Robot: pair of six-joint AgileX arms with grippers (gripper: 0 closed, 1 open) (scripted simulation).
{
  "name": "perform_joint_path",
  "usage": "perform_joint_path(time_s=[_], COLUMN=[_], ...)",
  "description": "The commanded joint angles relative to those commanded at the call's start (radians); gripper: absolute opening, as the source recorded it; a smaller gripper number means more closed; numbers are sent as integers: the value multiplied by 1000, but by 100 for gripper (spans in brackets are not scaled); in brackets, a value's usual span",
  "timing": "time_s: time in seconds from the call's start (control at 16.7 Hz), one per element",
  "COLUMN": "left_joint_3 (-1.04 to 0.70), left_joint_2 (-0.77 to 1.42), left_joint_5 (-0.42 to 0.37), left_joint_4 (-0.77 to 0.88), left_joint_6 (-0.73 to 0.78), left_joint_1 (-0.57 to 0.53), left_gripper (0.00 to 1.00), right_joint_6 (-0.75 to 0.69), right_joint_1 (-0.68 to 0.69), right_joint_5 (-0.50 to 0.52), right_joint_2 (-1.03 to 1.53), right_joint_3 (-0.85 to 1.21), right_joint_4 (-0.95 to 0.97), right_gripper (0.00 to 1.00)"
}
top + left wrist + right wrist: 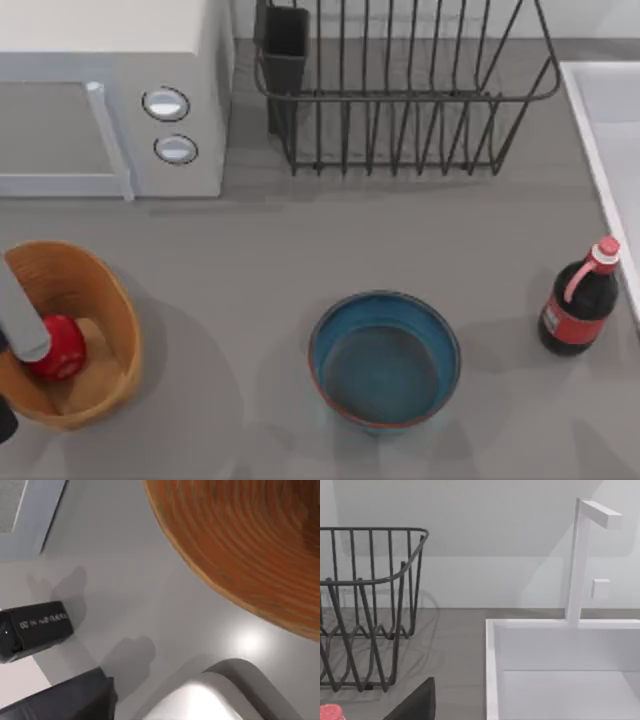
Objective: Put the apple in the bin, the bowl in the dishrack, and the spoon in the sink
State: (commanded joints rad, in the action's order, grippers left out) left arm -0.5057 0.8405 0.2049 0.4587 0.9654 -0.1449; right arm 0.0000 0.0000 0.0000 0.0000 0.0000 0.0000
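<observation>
Looming at the top view's left edge, the left arm's grey link reaches over the bin (110,290), where the apple (62,347) is seen low inside the woven wall. Whether the left tool is parted or closed cannot be told. Release should be confirmed and the arm lifted straight up, so the wicker is not snagged. Glossy red and rounded, the apple is dwarfed by the blue bowl (385,358) mid-surface.

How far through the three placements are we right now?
The apple sits inside the bin at the table's left, so that placement looks done, with the left arm's end effector over the bin beside it. The bowl stands on the table, not yet in the dishrack. The sink holds no spoon that I can see.
</observation>
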Motion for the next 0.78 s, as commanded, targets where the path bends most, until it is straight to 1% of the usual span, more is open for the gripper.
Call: perform_joint_path(time_s=[0.12, 0.24, 0.42, 0.6, 0.78], left_joint_3=[120, 229, 367, 462, 505], left_joint_2=[-208, -398, -629, -777, -839], left_joint_5=[-45, -88, -144, -185, -204], left_joint_4=[-117, -220, -344, -424, -458], left_joint_6=[-257, -475, -729, -894, -963], left_joint_1=[39, 72, 110, 135, 145], left_gripper=[100, 100, 100, 100, 100], right_joint_6=[0, 0, 0, 0, 0], right_joint_1=[0, 0, 0, 0, 0], right_joint_5=[0, 0, 0, 0, 0], right_joint_2=[0, 0, 0, 0, 0], right_joint_3=[0, 0, 0, 0, 0], right_joint_4=[0, 0, 0, 0, 0], right_gripper=[100, 100, 100, 100, 100])
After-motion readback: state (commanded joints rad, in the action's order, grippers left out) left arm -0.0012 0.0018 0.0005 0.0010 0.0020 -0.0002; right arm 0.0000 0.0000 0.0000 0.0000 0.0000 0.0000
